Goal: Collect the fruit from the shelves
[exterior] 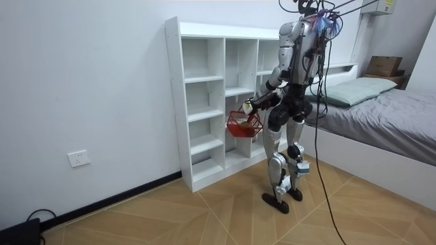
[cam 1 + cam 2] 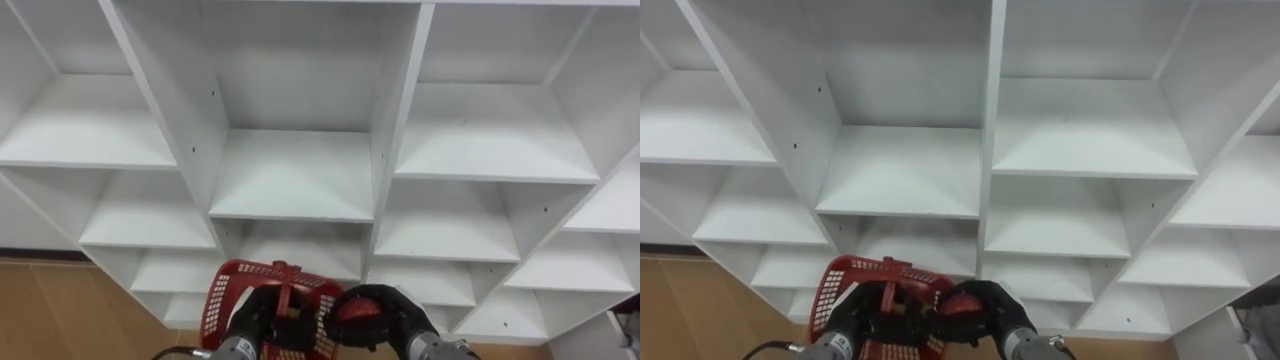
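- Red mesh basket [image 2: 222, 295]: at 6 o'clock in the eye views, in front of the lower shelves, hanging by its upright handle [image 2: 283, 292].
- Left hand [image 2: 258, 318]: at 7 o'clock, fingers curled round the basket handle.
- Right hand [image 2: 395, 312]: at 5 o'clock, just beside the basket, closed round a red fruit [image 2: 355, 318].
- White shelf unit [image 2: 295, 170]: open compartments from 9 through 12 to 3 o'clock.
- Robot: stands upright facing the shelf unit on a wooden floor [image 1: 204, 211], with a bed [image 1: 381, 109] behind it.
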